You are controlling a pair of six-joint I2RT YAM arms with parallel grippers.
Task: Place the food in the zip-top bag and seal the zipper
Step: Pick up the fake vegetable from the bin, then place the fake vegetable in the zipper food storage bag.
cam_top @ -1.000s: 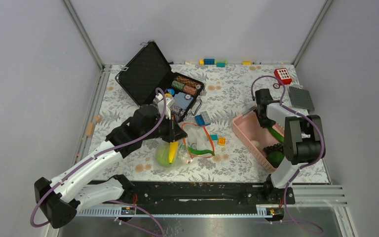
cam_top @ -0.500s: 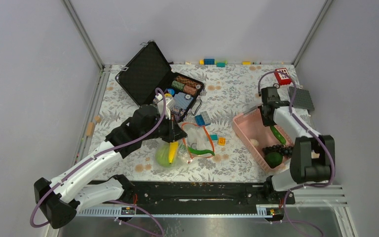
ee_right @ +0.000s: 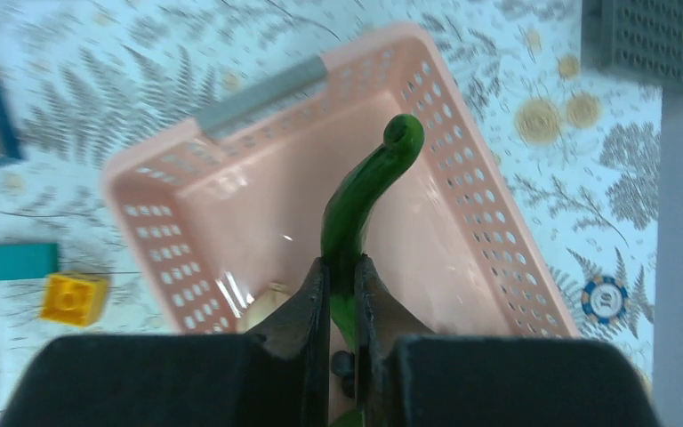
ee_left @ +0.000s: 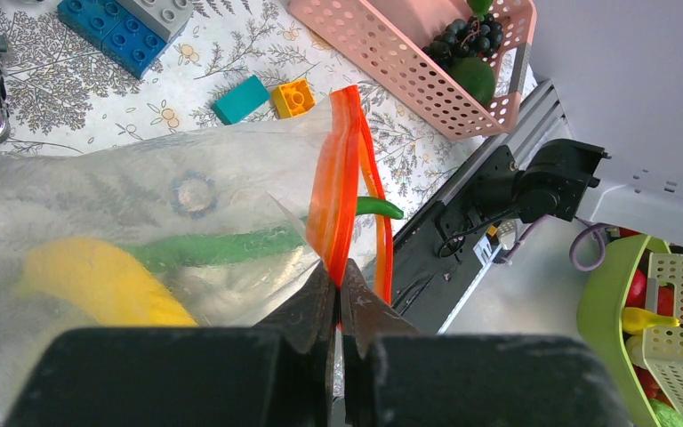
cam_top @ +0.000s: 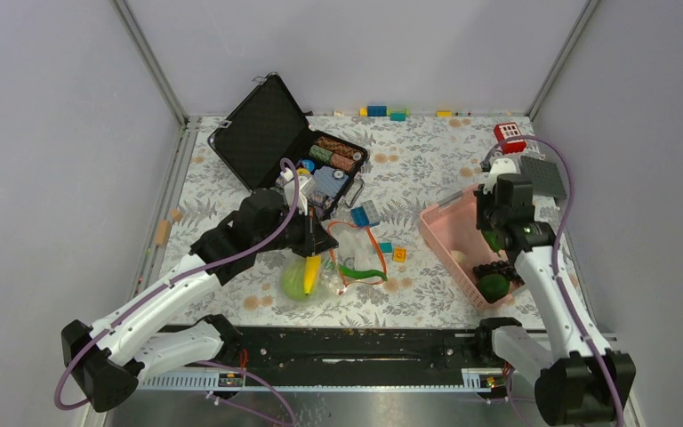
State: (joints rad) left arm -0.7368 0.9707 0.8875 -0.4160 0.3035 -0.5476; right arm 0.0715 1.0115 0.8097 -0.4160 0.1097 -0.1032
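The zip-top bag (cam_top: 347, 258) lies left of centre, clear and floppy, with its orange-red zipper (ee_left: 342, 169) standing up. My left gripper (ee_left: 338, 271) is shut on that strip near its end. Inside the bag are a light-green cabbage (cam_top: 295, 281), a yellow piece (ee_left: 98, 280) and a long green pod (ee_left: 213, 247). My right gripper (ee_right: 341, 267) hangs over the pink basket (ee_right: 489, 222), shut on a curved green pod (ee_right: 365, 187) that points up and away from the fingers. A dark green piece (cam_top: 495, 286) and dark grapes (cam_top: 498, 267) lie in the basket's near end.
An open black case (cam_top: 267, 133) with poker chips stands at the back left. Loose bricks (cam_top: 365, 213) lie between bag and basket, with a teal brick (ee_left: 240, 98) and a yellow brick (ee_left: 293, 96). A grey baseplate (cam_top: 542, 176) and a red block (cam_top: 510, 136) sit back right.
My right gripper closed on the green pod in the basket and lifted it. The left gripper and bag have not moved.
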